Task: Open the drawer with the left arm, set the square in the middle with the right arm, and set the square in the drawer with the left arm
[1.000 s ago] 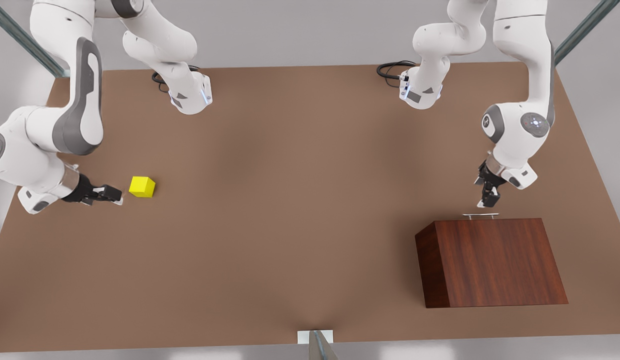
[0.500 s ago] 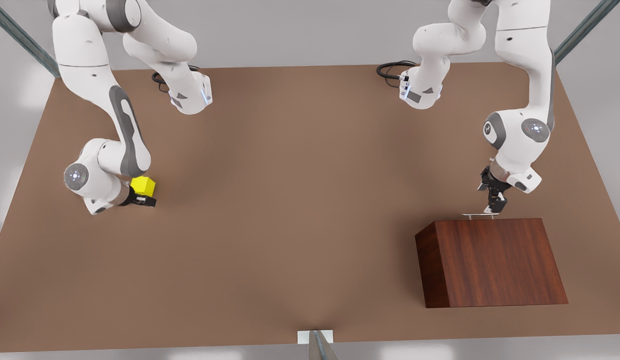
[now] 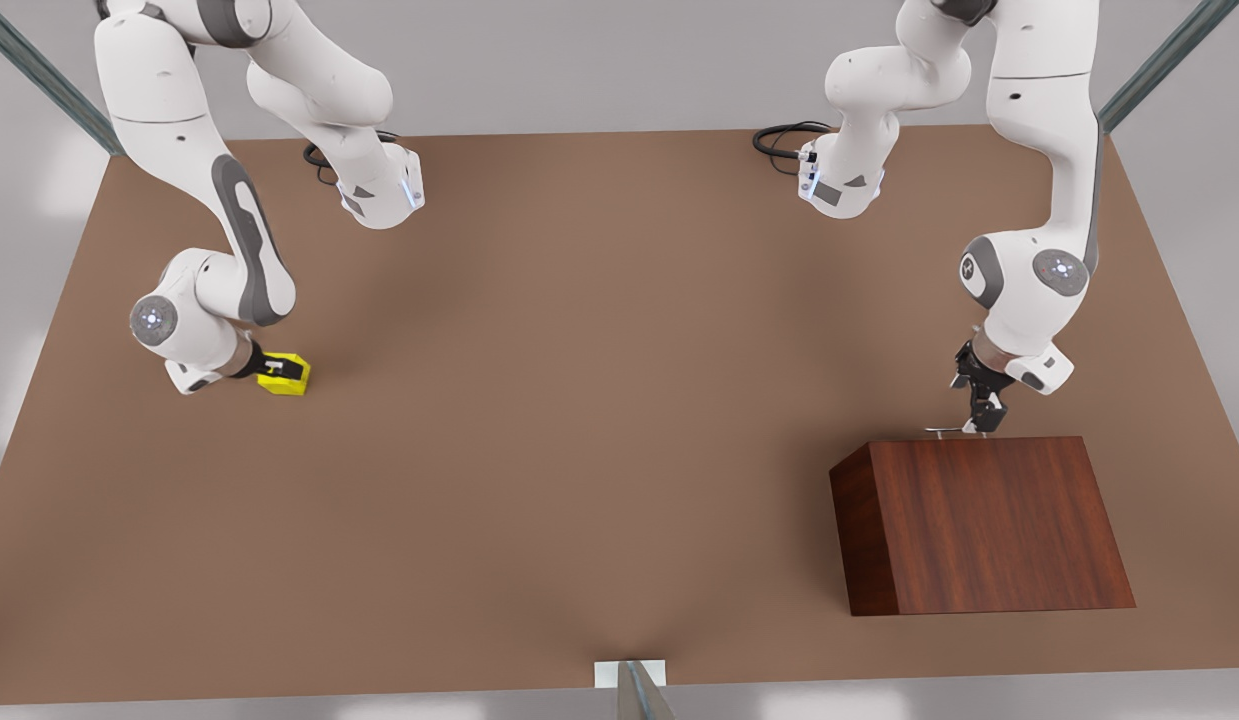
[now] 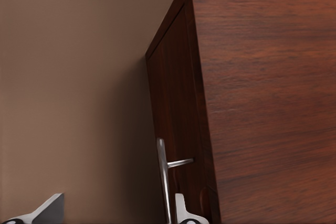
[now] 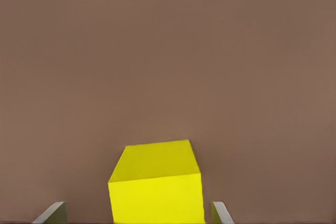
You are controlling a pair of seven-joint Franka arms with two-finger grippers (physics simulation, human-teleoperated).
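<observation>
The square (image 3: 297, 380) is a small yellow cube on the brown table at the front view's left. My right gripper (image 3: 277, 372) is open and lowered over it, and in the right wrist view the square (image 5: 157, 187) sits between the two fingertips (image 5: 53, 212) with a gap on each side. The drawer (image 4: 173, 124) is shut in the dark wooden cabinet (image 3: 989, 520) at the front view's right. My left gripper (image 3: 982, 425) is open at the drawer's silver bar handle (image 3: 951, 431). That handle (image 4: 164, 177) lies between the fingers, close beside one fingertip (image 4: 181, 211).
The brown tabletop (image 3: 599, 400) stretches bare between the two arms. The arm bases (image 3: 379, 195) stand at the far edge with black cables. A metal post (image 3: 634, 690) rises at the table's near edge.
My right arm swung round and its gripper went from beside the square to over it, straddling it. My left gripper came down from above the handle to its level.
</observation>
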